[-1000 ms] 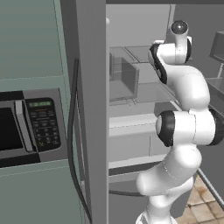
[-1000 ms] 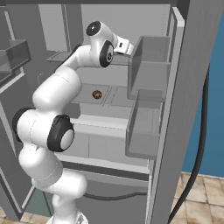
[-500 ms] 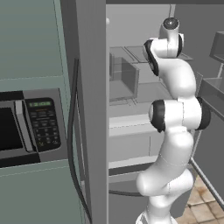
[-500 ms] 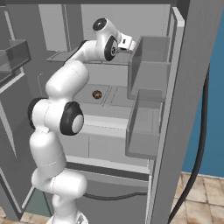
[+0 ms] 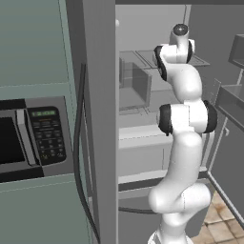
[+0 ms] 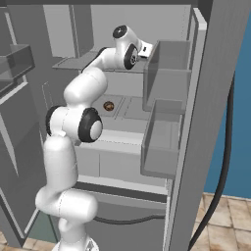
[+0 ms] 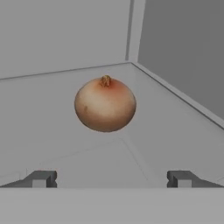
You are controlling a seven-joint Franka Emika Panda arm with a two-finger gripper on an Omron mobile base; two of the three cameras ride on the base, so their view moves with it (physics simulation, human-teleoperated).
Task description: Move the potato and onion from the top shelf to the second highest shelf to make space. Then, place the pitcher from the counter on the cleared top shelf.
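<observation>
The onion [image 7: 105, 104], a smooth orange-tan ball with its tip up, rests on the top shelf [image 7: 48, 131] near the fridge's back corner. My gripper [image 7: 111, 179] is open, level with the shelf, a short way in front of the onion, which lies centred ahead of the gap between the fingers. On the second highest shelf [image 6: 131, 113] lies the dark mottled potato [image 6: 109, 106]. My arm's wrist [image 6: 130, 52] reaches in over the top shelf [image 6: 73, 62]. The pitcher and the counter are out of view.
Two clear door bins [image 6: 166, 73] [image 6: 161, 142] hang on the open right fridge door, close beside my hand. Crisper drawers [image 6: 117, 164] sit below the shelves. A microwave [image 5: 33, 138] is set in the cabinet left of the fridge wall [image 5: 97, 119].
My arm has straightened up and swung inward, carrying the hand higher and deeper toward the top shelf. The potato has stayed on the lower shelf.
</observation>
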